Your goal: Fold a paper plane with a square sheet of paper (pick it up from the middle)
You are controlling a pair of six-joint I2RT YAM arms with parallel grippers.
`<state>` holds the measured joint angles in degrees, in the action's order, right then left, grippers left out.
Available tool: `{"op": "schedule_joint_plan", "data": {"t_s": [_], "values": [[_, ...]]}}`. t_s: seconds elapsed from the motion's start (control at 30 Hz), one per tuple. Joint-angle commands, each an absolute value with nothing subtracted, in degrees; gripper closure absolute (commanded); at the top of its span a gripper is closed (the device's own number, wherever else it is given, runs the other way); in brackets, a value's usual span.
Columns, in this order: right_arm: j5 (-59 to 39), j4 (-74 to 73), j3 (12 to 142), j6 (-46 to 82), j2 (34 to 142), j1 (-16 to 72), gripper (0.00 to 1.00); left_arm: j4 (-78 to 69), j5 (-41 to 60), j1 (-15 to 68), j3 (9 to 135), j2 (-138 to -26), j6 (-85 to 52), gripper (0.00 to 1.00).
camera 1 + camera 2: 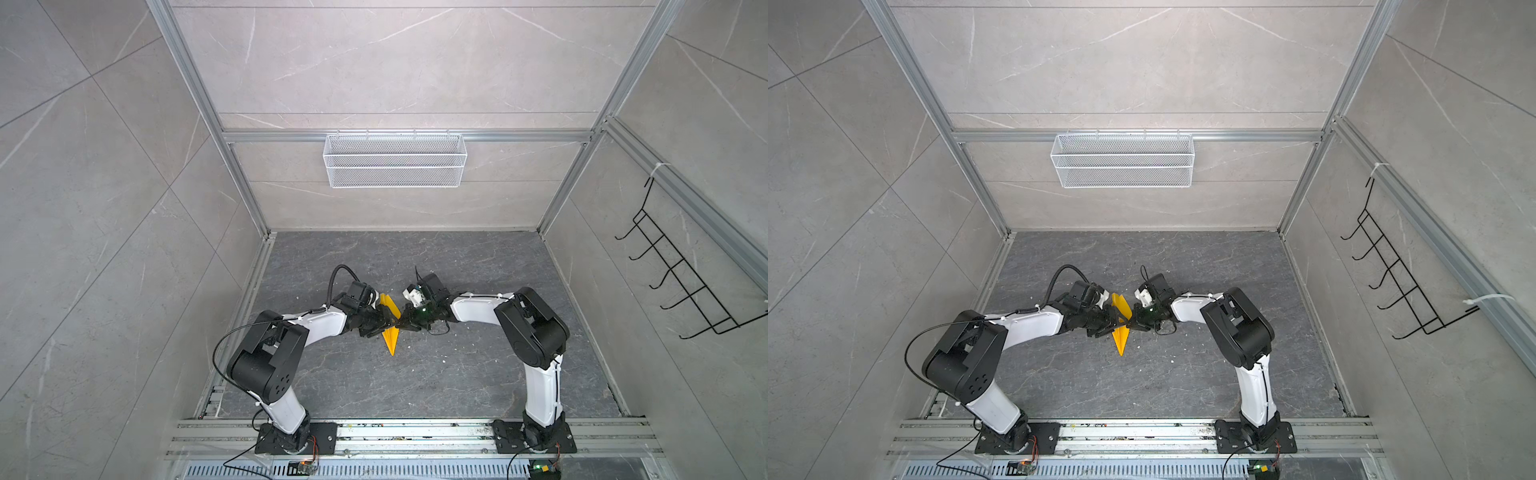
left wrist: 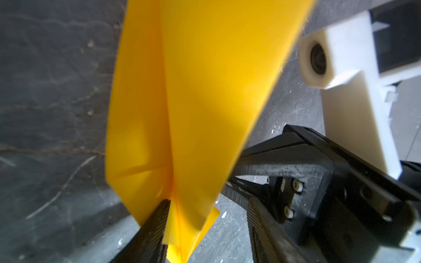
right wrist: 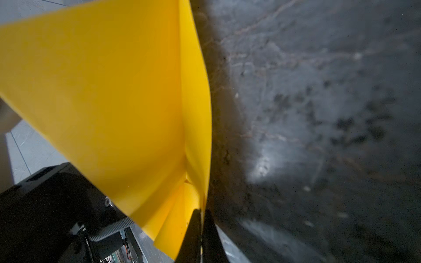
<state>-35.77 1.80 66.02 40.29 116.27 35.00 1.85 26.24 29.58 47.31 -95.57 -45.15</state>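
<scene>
Two grippers meet at the middle of the dark stone table (image 1: 457,374), and the yellow paper plane (image 1: 391,340) (image 1: 1120,341) hangs between them in both top views. Taking the back wall as 12 o'clock, the plane's sharp nose points to 6 o'clock and its wide tail edge to 12 o'clock.

The right gripper (image 1: 401,324) (image 1: 1132,323) reaches in from 3 o'clock. In the right wrist view its jaws (image 3: 201,227) are pressed together on a folded edge of the plane (image 3: 114,91), with only paper between the tips.

The left gripper (image 1: 384,325) (image 1: 1115,322) reaches in from 9 o'clock. In the left wrist view its jaws (image 2: 205,214) stand about half open, astride the plane's (image 2: 193,102) lower folds. One finger lies against the paper and the other stands apart from it, so it clamps nothing.

The wings spread either side of the centre crease, with their long slanted edges free. Whether the nose touches the table cannot be told.

Around the meeting point, bare table stretches to 12 o'clock as far as the back wall, and to 6 o'clock as far as the metal rail (image 1: 415,432) that carries both arm bases. The folded elbows stand at about 8 and 4 o'clock. A white wire basket (image 1: 395,160) hangs on the back wall at 12 o'clock, and a black hook rack (image 1: 685,282) on the side wall at 3 o'clock, both well apart from the plane.
</scene>
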Motion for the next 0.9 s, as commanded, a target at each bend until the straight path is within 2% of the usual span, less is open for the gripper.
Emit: {"op": "schedule_joint_plan", "data": {"t_s": [0.0,0.23,0.57,0.87], "values": [[-34.98,2.99,67.49,39.99,117.25,35.3,0.91,-0.9,28.37,29.66,46.42,-93.35,-47.62,0.44],[-35.02,2.98,67.48,40.14,117.42,35.3,0.91,0.07,26.39,29.98,44.58,-91.23,-48.05,0.48],[-37.54,0.21,66.47,40.67,116.64,35.33,0.87,8.34,19.62,32.24,49.78,-94.34,-44.45,0.5],[-38.06,-0.62,66.09,41.05,116.72,35.35,0.85,12.5,16.14,33.38,52.59,-97.22,-45.53,0.6]]}}
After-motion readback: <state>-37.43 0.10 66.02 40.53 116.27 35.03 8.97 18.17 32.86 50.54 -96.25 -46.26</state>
